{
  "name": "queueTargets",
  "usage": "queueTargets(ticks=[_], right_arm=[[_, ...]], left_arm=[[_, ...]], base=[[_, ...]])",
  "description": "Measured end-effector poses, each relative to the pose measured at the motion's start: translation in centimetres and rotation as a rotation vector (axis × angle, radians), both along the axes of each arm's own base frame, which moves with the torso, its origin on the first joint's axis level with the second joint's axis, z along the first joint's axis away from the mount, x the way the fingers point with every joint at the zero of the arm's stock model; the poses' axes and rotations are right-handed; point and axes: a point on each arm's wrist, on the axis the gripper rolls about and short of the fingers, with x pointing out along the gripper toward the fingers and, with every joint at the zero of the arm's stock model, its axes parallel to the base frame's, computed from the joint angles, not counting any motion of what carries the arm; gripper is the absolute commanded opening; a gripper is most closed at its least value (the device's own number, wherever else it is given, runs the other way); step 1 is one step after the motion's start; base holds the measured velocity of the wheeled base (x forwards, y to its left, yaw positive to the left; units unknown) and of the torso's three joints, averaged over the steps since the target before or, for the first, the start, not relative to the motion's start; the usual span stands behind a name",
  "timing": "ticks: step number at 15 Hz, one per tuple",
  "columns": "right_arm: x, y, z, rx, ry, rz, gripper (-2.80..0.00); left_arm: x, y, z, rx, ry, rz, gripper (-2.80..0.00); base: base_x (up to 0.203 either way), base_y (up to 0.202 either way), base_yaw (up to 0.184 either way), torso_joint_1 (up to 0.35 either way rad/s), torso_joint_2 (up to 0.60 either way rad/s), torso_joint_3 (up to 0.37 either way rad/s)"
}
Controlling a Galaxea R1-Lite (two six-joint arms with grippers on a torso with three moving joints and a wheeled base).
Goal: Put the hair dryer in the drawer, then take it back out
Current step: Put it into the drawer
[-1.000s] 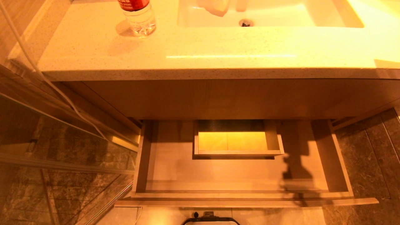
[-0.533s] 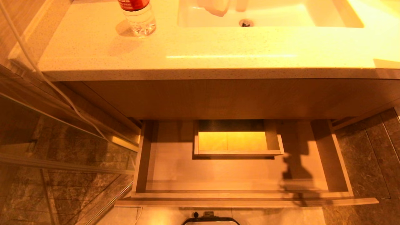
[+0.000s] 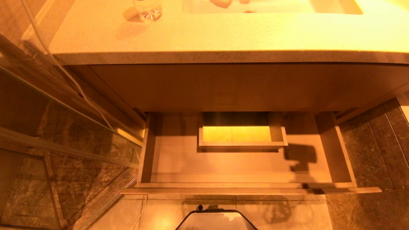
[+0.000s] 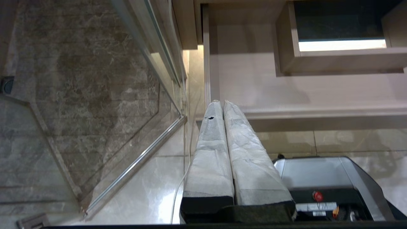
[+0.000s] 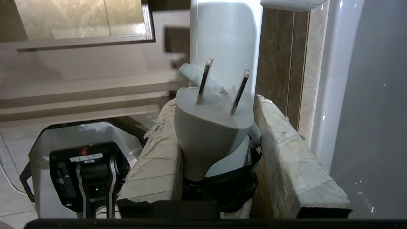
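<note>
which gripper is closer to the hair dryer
Right. The right gripper is clamped on the hair dryer and its plug, beside the open drawer. The left gripper hangs shut, without it, at the drawer's other end.

The pale speckled surface is carrying a clear bottle near its back left corner — only the base is showing. Below it, the drawer is standing pulled out over the tiled floor — nothing is lying inside it.
</note>
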Motion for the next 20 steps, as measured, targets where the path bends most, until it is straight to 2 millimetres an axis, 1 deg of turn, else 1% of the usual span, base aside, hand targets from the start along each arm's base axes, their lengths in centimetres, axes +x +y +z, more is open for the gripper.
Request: queueTargets(ticks=[3, 5, 20], right_arm=[[0.01, 0.0, 0.01, -0.001, -0.001, 0.0, -2.8], [-0.01, 0.01, 0.04, -0.003, -0.002, 0.001, -2.8], [0.16, -0.07, 0.24, -0.008, -0.01, 0.002, -2.8]], left_arm=[[0.0, 0.0, 0.01, 0.0, -0.001, 0.0, -2.8], [0.0, 0.0, 0.0, 0.0, 0.0, 0.0, -2.8], [0.0, 0.0, 0.02, 0.0, -0.002, 0.0, -2.8]], base=[[0.0, 0.0, 0.0, -0.252, -0.06, -0.318], [0.0, 0.0, 0.0, -0.107, -0.03, -0.133], [0.0, 0.0, 0.0, -0.011, 0.01, 0.0]])
